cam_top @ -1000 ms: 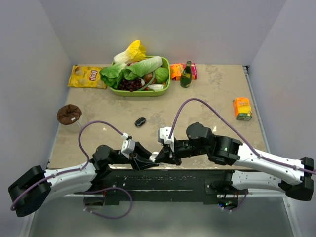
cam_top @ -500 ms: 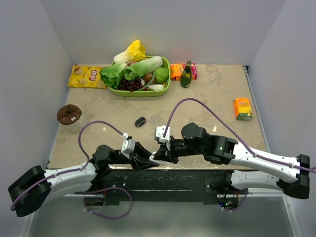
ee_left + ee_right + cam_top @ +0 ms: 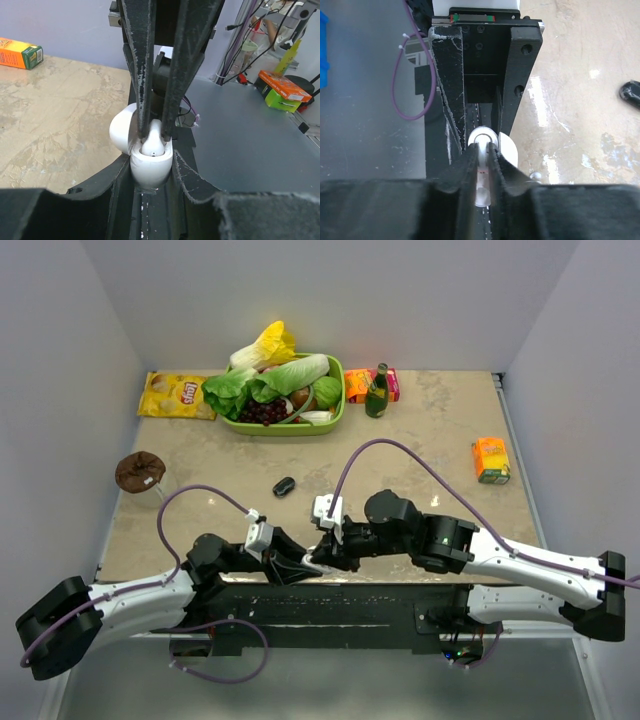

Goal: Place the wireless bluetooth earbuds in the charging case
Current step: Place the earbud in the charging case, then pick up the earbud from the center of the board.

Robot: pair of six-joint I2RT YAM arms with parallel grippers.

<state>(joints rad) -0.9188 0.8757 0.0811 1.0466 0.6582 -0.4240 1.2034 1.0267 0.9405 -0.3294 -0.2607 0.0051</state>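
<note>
My left gripper [image 3: 151, 167] is shut on a white charging case [image 3: 150, 172], held just past the table's near edge with its lid [image 3: 121, 135] swung open to the left. A whitish earbud [image 3: 153, 142] sits upright in the case's socket. My right gripper [image 3: 481, 150] comes in from the opposite side, and its fingers [image 3: 142, 75] are opening on both sides of that earbud [image 3: 482, 180]. In the top view the two grippers meet nose to nose around the case [image 3: 312, 562]. No other earbud shows clearly.
A black oval case [image 3: 284, 486] lies on the table beyond the grippers. At the back stand a green basket [image 3: 338, 410] of vegetables, a chips bag [image 3: 177, 395] and a bottle [image 3: 377, 390]. An orange carton [image 3: 490, 460] is at right, a brown lump [image 3: 139, 471] at left.
My right arm has slid left, bringing its fingers and the earbud onto the case held by the left gripper. The left arm has stayed still.
</note>
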